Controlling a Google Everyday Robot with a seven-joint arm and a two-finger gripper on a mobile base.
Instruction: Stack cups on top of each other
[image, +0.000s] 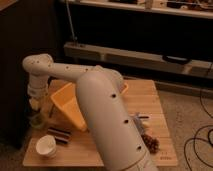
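My gripper (35, 106) hangs at the table's left edge, at the end of the white arm (107, 115) that fills the middle of the camera view. Directly beneath it stands a pale greenish cup (37, 121); whether the two touch is unclear. A white cup (45, 145) with a wide rim stands upright near the front left corner. Just behind and right of it lies a dark, shiny object (60, 135), perhaps the metal cup on its side.
A tilted orange bin (69, 104) sits on the wooden table (150, 97), partly behind the arm. A small grey item (140, 118) and a brownish lump (150, 143) lie at the right. Dark shelving stands behind, and cables lie on the floor at the right.
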